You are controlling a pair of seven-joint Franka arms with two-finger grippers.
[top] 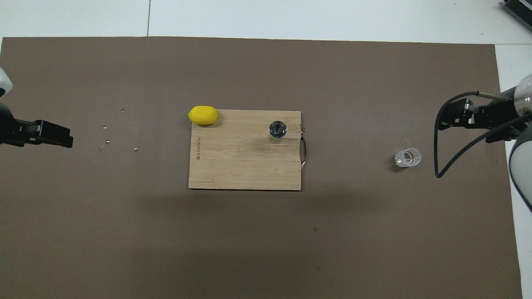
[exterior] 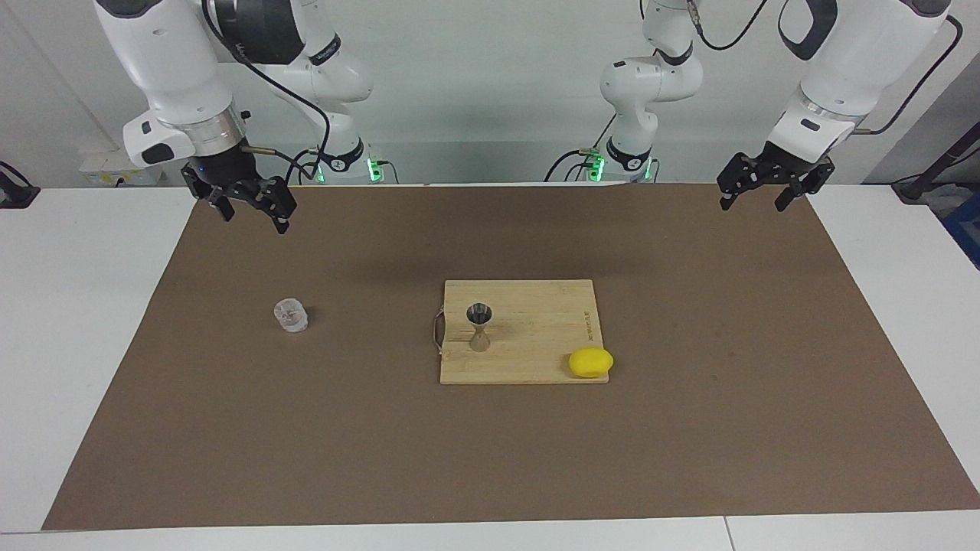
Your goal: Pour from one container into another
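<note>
Fingers of the right gripper (exterior: pixel 251 207) are spread with nothing between them, raised over the brown mat (exterior: pixel 689 428) near the robots at the right arm's end. On the mat under it and farther from the robots, the clear glass cup (exterior: pixel 291 315) stands upright by itself. Toward the middle lies a wooden cutting board (exterior: pixel 536 337); the steel jigger (exterior: pixel 480 327) stands upright on it, near the handle edge. A lemon (exterior: pixel 590 362) rests at the board's corner farthest from the robots. Over the mat's left-arm end, the left gripper (exterior: pixel 754 200) waits in the air, jaws apart, empty.
</note>
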